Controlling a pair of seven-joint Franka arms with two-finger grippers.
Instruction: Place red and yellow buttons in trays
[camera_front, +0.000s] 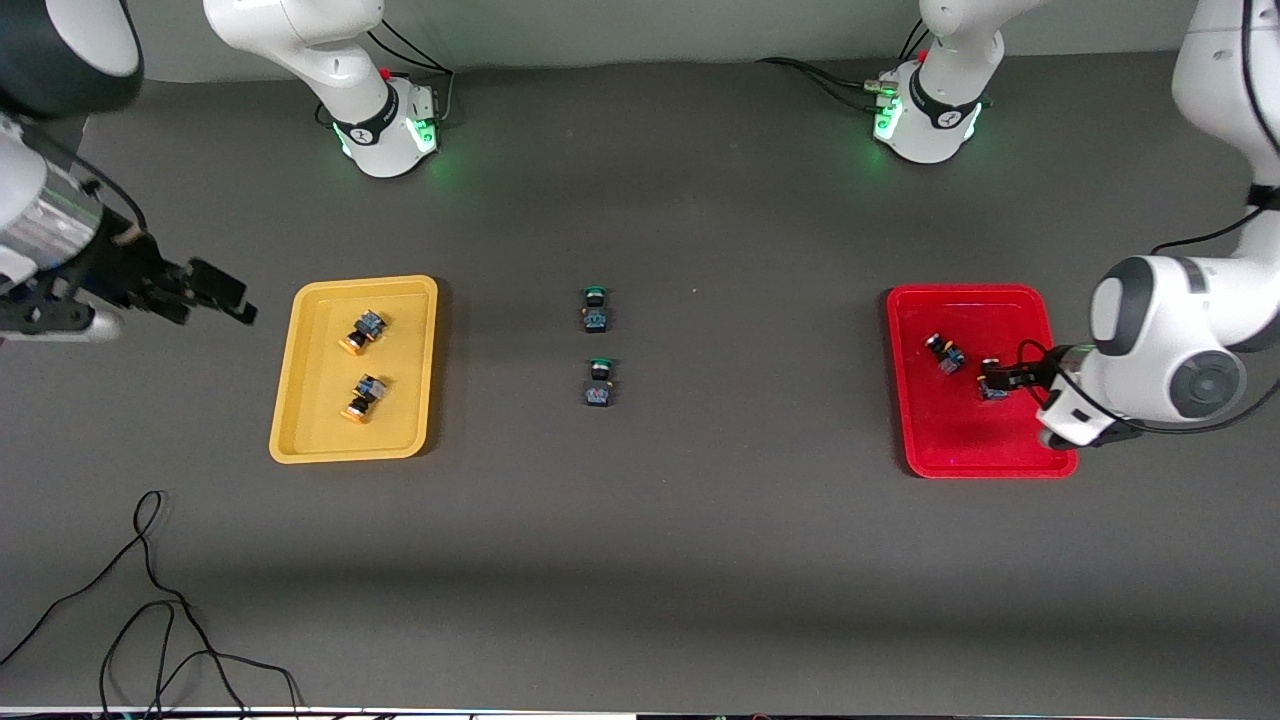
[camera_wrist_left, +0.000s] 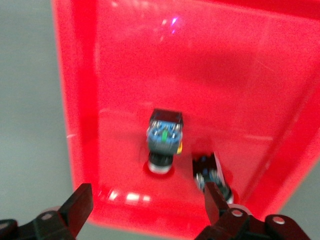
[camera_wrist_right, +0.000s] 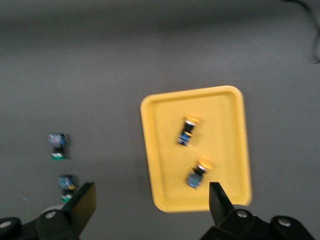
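Glossy rounded red tray (camera_front: 975, 440) (plastic) holds two buttons (camera_front: 945, 353).

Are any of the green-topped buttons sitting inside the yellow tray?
No. Both green-capped buttons lie on the bare table between the trays; the yellow tray holds only two yellow-capped buttons.

Two green switches (camera_front: 596, 308) (camera_front: 599, 382) at table (camera_front: 640, 560) centre, in line, well apart from each other, one nearer front camera. Black cable (camera_front: 150, 600) looped at near corner, right arm's end.
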